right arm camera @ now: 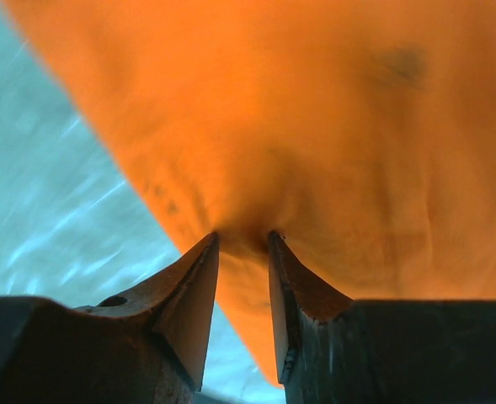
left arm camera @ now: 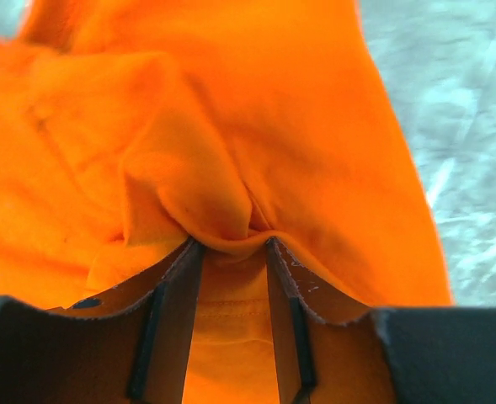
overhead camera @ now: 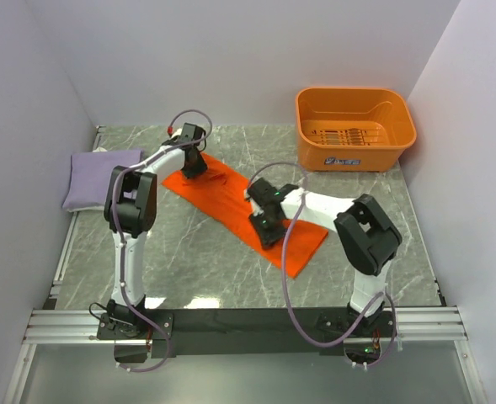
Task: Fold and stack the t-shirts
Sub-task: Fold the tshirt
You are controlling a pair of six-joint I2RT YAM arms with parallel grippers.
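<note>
The orange t-shirt (overhead camera: 223, 199) lies as a long folded strip running diagonally across the marble table. My left gripper (overhead camera: 194, 165) is at its far left end, jaws opening on a bunched fold of the orange cloth (left arm camera: 205, 168), which puckers between the fingertips (left arm camera: 235, 244). My right gripper (overhead camera: 265, 225) is on the strip's middle near edge, its tips part open on the orange cloth (right arm camera: 332, 143). The lavender t-shirt (overhead camera: 101, 177) lies folded at the table's far left, apart from both grippers.
The rigid orange plastic basket (overhead camera: 354, 155) stands at the back right. White walls close in the table on the left, back and right. Bare marble table (overhead camera: 189, 252) shows in front of the strip, and in the right wrist view (right arm camera: 54, 194).
</note>
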